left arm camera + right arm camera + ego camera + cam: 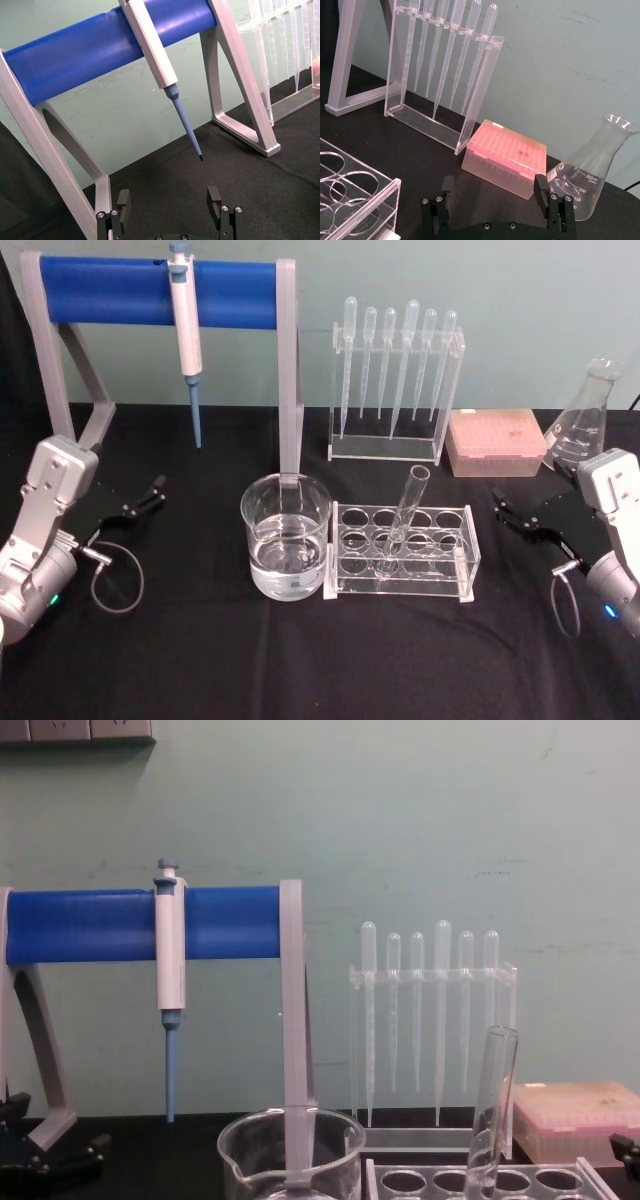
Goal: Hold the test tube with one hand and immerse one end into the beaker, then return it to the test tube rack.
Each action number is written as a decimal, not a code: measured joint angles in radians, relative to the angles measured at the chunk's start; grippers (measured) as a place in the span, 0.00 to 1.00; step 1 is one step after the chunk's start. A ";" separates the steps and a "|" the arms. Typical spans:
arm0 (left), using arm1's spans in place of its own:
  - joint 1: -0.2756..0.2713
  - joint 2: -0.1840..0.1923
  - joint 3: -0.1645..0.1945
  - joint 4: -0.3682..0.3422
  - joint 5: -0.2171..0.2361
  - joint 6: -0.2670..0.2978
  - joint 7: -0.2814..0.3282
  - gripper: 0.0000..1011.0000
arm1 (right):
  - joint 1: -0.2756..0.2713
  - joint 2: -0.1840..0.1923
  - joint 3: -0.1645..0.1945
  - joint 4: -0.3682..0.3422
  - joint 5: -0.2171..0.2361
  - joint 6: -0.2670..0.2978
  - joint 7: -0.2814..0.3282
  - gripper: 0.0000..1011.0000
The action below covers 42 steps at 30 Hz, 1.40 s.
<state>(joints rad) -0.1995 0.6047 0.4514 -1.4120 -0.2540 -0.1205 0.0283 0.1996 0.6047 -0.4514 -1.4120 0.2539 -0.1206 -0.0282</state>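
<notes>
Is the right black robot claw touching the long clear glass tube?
Apart. In the head view, black table shows between the black right gripper and the long clear glass test tube.

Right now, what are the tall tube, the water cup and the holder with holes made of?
The test tube looks like thin clear glass: shiny, see-through, with a rimmed top. The beaker seems glass too, clear and glossy, with a spout. The rack is probably clear acrylic: flat see-through plates with bright edges.
</notes>
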 joint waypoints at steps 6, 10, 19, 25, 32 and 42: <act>0.000 0.000 0.000 0.000 0.000 0.000 0.000 0.99 | -0.007 0.013 0.021 -0.034 0.010 0.001 0.024 0.99; 0.000 0.000 0.000 0.000 0.000 0.000 0.000 0.99 | -0.026 0.038 0.050 -0.095 0.039 0.000 0.062 0.99; 0.000 0.000 0.000 0.000 0.000 0.000 0.000 0.99 | -0.114 0.118 0.130 -0.250 0.178 0.004 0.212 0.99; 0.000 0.000 0.000 0.000 0.000 0.000 0.000 0.99 | -0.187 0.154 0.163 -0.304 0.287 0.017 0.330 0.99; 0.000 0.000 0.000 0.000 0.000 0.000 0.000 0.99 | -0.226 0.168 0.165 -0.321 0.343 0.018 0.444 0.99; 0.000 0.000 0.000 0.000 0.000 0.000 0.000 0.99 | -0.205 0.154 0.142 -0.314 0.356 0.022 0.564 0.99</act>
<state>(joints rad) -0.1995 0.6047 0.4514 -1.4120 -0.2539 -0.1205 0.0283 -0.0049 0.7585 -0.3098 -1.7255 0.6096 -0.0986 0.5363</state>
